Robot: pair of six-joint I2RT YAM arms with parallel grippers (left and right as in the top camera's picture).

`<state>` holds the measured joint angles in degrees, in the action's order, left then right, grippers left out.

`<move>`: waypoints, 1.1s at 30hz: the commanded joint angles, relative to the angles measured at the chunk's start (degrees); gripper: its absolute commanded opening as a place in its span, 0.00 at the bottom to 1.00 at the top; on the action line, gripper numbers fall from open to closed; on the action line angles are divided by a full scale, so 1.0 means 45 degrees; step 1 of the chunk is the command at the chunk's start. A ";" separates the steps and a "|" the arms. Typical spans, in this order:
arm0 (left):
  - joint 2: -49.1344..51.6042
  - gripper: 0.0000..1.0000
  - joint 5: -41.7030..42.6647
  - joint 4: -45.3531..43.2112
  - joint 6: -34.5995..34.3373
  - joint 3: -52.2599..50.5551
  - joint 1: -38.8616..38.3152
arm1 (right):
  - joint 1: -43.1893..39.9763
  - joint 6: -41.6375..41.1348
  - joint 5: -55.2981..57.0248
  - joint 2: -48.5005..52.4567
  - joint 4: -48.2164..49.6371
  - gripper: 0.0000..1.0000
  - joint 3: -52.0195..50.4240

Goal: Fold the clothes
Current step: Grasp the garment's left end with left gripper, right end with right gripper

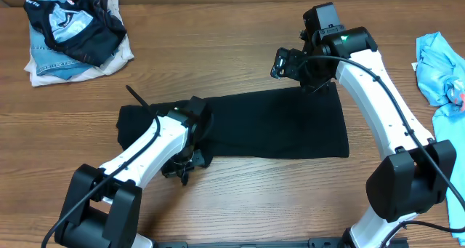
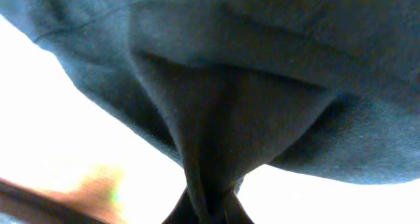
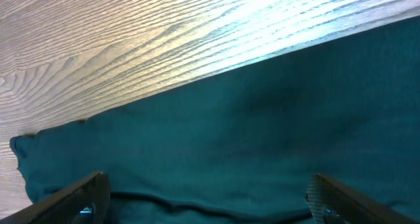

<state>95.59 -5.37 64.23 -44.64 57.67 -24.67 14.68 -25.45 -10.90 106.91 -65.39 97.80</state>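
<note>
A black T-shirt [image 1: 276, 124] lies flat on the wooden table as a long folded strip. My left gripper [image 1: 185, 164] is at its left front part, shut on a bunch of the black fabric [image 2: 216, 119], which fills the left wrist view and hangs from the jaws. My right gripper [image 1: 314, 84] hovers over the shirt's far right edge, open and empty. In the right wrist view the fingers stand wide apart [image 3: 207, 198] above the dark fabric [image 3: 262, 138], near its edge and a fold line.
A pile of clothes [image 1: 73, 37], black-and-pale-blue patterned on top of denim and white, lies at the far left corner. A light blue garment [image 1: 439, 70] lies at the right edge. Bare wooden table [image 1: 218, 44] spreads behind the shirt.
</note>
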 commanded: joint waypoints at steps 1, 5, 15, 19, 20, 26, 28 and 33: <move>0.0063 0.04 -0.0588 0.0835 -0.0034 0.1103 -0.0024 | 0.0034 -0.0024 0.0175 -0.0010 0.0034 1.00 -0.0015; 0.0063 0.04 -0.1307 0.2433 -0.0039 0.2526 -0.0024 | 0.0034 -0.0029 0.0175 -0.0010 -0.0058 1.00 -0.0019; 0.0063 0.04 -0.2822 0.3691 -0.0039 0.5100 -0.0024 | 0.0034 -0.0029 0.0180 -0.0010 -0.1243 1.00 -0.0019; 0.0063 0.06 -0.3633 0.3463 -0.0044 0.5595 -0.0015 | 0.0039 -0.0034 0.0121 -0.0010 -0.1802 1.00 -0.0078; 0.0063 0.11 -0.3827 0.3249 -0.0044 0.5659 0.0000 | 0.0039 -0.0039 0.0024 -0.0010 -0.1923 1.00 -0.0131; 0.0068 0.12 -0.3900 0.2263 -0.0039 0.5663 0.0214 | 0.0039 -0.0044 -0.0976 -0.0010 -0.1972 1.00 -0.0928; 0.0068 0.10 -0.3900 0.2064 -0.0039 0.5663 0.0350 | 0.0039 -0.0078 -0.1190 -0.0010 -0.1928 1.00 -0.1331; 0.0068 0.09 -0.3881 0.2059 -0.0034 0.5659 0.0685 | 0.0058 -0.0486 -0.1457 -0.0010 -0.1243 1.00 -0.2958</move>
<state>95.81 -20.88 73.28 -44.64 81.91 -22.59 14.68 -25.74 -15.84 106.91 -72.14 88.25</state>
